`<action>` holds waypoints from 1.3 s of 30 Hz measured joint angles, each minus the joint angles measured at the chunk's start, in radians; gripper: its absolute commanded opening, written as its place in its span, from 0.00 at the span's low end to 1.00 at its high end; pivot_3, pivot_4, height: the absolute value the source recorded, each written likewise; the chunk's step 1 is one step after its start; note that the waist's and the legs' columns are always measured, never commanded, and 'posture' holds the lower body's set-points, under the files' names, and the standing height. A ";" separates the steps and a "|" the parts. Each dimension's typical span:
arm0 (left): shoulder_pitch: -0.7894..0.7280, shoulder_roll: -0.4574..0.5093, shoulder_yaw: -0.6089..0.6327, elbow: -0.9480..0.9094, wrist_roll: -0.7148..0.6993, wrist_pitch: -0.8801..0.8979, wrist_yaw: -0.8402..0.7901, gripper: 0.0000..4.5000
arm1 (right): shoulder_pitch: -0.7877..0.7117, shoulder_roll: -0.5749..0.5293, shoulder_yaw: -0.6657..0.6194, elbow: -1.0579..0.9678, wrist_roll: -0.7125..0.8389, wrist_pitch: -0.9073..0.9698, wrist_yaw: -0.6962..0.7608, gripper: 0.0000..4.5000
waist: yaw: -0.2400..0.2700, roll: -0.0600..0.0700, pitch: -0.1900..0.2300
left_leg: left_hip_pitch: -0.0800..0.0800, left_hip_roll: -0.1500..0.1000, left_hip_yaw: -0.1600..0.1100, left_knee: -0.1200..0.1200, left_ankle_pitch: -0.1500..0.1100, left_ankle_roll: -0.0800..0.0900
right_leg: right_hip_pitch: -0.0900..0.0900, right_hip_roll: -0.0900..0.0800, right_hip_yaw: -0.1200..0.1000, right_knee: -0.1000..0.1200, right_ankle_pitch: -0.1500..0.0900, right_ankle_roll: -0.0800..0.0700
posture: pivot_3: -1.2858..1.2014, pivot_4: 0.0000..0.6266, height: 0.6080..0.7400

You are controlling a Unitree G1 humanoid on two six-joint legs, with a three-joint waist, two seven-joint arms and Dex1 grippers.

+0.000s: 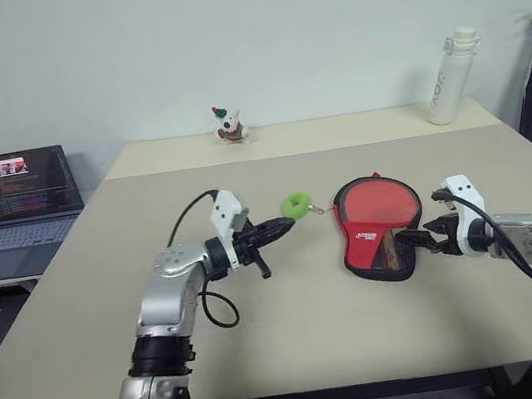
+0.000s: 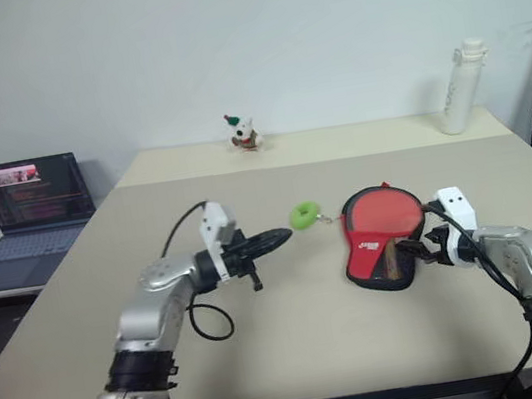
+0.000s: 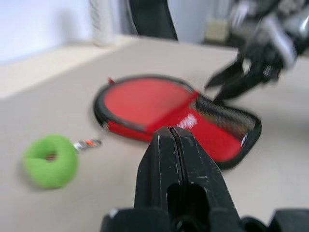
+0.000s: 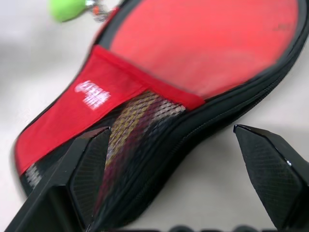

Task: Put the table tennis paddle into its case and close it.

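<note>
Fingers of the left gripper (image 1: 282, 226) we found clenched and empty beside the green charm (image 1: 296, 205), the right gripper (image 1: 420, 239) spread wide at the case (image 1: 379, 225), flat on the surface (image 1: 296, 326).

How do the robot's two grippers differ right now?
The left gripper is shut and holds nothing; the right gripper is open. The left one hovers apart from the case, pointing toward the green charm; the right one sits at the case's narrow end. Both have black fingers.
</note>
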 measured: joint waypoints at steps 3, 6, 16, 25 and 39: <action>0.037 0.025 0.013 -0.087 -0.025 0.054 0.038 0.00 | -0.016 0.013 0.000 0.068 -0.034 -0.019 -0.022 1.00 | -0.002 0.000 0.000 | 0.000 0.000 0.000 0.000 0.000 0.000 | 0.000 0.001 0.000 0.000 0.000 0.000 | 0.52 0.24 1.00; 0.079 0.038 0.016 -0.127 -0.040 0.085 0.066 0.00 | -0.037 0.031 -0.001 0.134 -0.053 -0.033 -0.017 1.00 | -0.004 0.000 0.000 | 0.001 0.000 0.000 0.000 0.000 0.000 | 0.000 0.001 0.000 0.000 0.000 0.000 | 0.52 0.24 1.00; 0.095 0.066 0.016 -0.133 -0.062 0.103 0.104 0.00 | -0.099 0.074 0.044 0.208 -0.104 -0.067 0.051 1.00 | -0.021 -0.001 -0.001 | 0.004 0.001 0.000 0.000 0.000 0.000 | 0.003 0.002 0.001 0.000 0.000 0.000 | 0.52 0.24 1.00; 0.100 0.085 0.013 -0.134 -0.063 0.101 0.108 0.00 | -0.130 0.132 0.085 0.249 -0.160 -0.108 0.089 0.80 | -0.038 -0.004 -0.003 | 0.005 0.004 0.000 0.000 0.000 0.000 | 0.004 0.002 0.002 0.001 0.001 0.000 | 0.52 0.24 1.00; 0.260 0.211 0.013 -0.185 -0.102 0.112 0.032 0.00 | -0.227 0.198 0.102 0.399 -0.179 -0.093 0.160 0.00 | -0.050 -0.007 -0.005 | 0.012 0.015 0.003 -0.002 0.000 -0.001 | 0.008 0.009 0.002 0.000 0.005 -0.007 | 0.52 0.24 1.00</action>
